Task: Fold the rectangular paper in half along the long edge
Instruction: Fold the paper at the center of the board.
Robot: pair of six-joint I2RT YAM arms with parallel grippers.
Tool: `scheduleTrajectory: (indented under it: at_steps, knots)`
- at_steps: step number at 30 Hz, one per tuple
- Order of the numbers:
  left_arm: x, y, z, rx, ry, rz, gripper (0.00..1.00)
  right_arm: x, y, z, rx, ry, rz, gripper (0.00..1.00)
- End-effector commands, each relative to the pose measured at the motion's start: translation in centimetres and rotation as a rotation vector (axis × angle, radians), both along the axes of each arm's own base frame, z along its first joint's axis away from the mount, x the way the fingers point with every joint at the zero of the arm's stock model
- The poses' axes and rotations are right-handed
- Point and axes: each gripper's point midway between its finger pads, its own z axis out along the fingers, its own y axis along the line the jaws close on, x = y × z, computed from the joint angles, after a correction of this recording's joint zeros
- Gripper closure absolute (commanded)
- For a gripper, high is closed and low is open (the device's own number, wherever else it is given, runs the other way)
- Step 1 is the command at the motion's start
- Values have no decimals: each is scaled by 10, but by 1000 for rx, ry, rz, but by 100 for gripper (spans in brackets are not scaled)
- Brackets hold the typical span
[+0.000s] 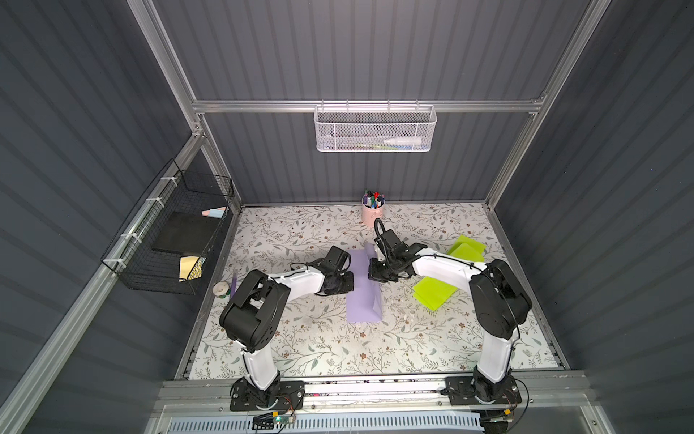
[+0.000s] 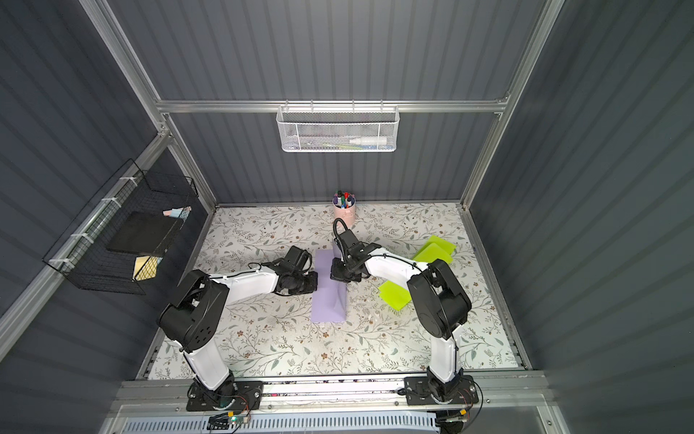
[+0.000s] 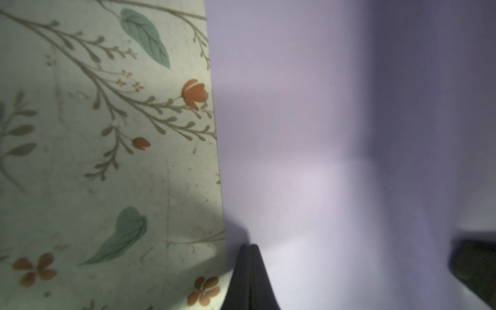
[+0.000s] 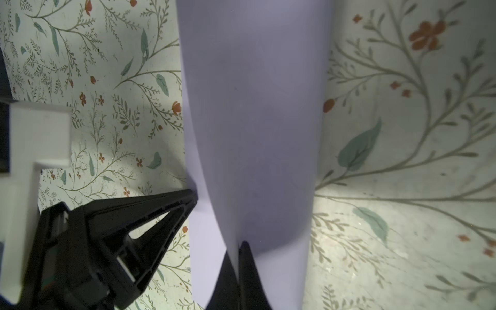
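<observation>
Right gripper (image 4: 238, 253) clenched on raised long edge of lilac rectangular paper sheet (image 1: 358, 302), lying mid floral-patterned tabletop (image 1: 300, 338). Left gripper (image 3: 249, 251) shut, tips at opposite edge. Recommend carrying held edge across squarely, aligning corners before creasing.

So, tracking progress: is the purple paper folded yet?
Partly: purple paper has one long side lifted, curling over, pinched in the right gripper.

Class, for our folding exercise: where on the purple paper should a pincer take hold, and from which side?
Probably the right long edge of the purple paper, near its middle, from the right. That edge curls up off the table, so a finger can slip under; the left half lies flat. The right pincer is shut there.
</observation>
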Motion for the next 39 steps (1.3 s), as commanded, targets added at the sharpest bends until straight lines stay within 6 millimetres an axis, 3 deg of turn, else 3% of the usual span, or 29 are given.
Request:
scheduleTrajectory:
  at_steps: [1, 7, 17, 23, 28, 33, 37, 39]
  knots:
    - [-18, 13, -21, 50, 80, -2, 100, -4, 9, -7, -16, 41, 3, 100]
    - [-19, 13, -22, 56, 85, 1, 100, -6, 28, -15, -50, 60, 21, 100]
    - [-19, 14, -22, 61, 87, 1, 100, 1, 28, -30, -87, 81, -24, 100]
    - [-20, 15, -24, 65, 91, 1, 100, 0, 34, -37, -53, 90, -20, 73]
    - [-20, 15, -24, 67, 94, 1, 100, -1, 36, -48, -38, 106, -25, 68]
    - [-21, 17, -25, 72, 97, 3, 100, -5, 40, -50, 5, 113, -14, 53]
    - [-21, 17, -25, 74, 97, 3, 100, -5, 36, -53, 27, 129, -31, 52]
    - [-21, 17, -26, 76, 100, 3, 100, -5, 34, -57, 46, 141, -43, 60]
